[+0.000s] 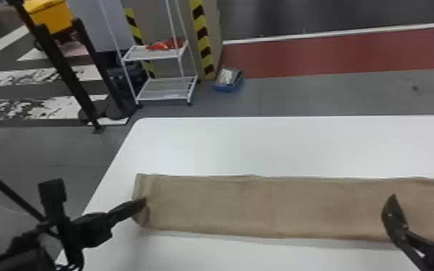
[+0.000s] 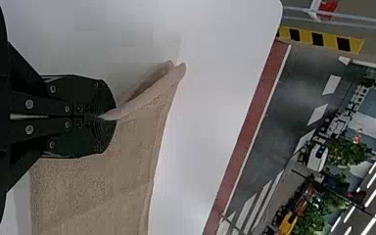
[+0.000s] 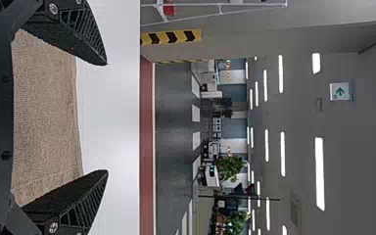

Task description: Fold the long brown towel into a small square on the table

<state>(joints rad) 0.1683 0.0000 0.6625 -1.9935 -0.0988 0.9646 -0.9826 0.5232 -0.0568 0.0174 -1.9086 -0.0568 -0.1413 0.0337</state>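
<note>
Tabletop (image 1: 256,144) is carrying the towel (image 1: 227,205), but pulling now is risking skew imo, since left gripper (image 2: 112,117) is clamping one end while right gripper (image 3: 106,117) is holding its jaws apart.

The towel (image 1: 248,205) is matt, rough-napped cloth on the smooth, faintly glossy top of the table (image 1: 284,144), and the right gripper (image 1: 423,197) has matt, rough-textured black fingers (image 3: 81,36) fixed with shiny metal screws (image 3: 53,227).
</note>
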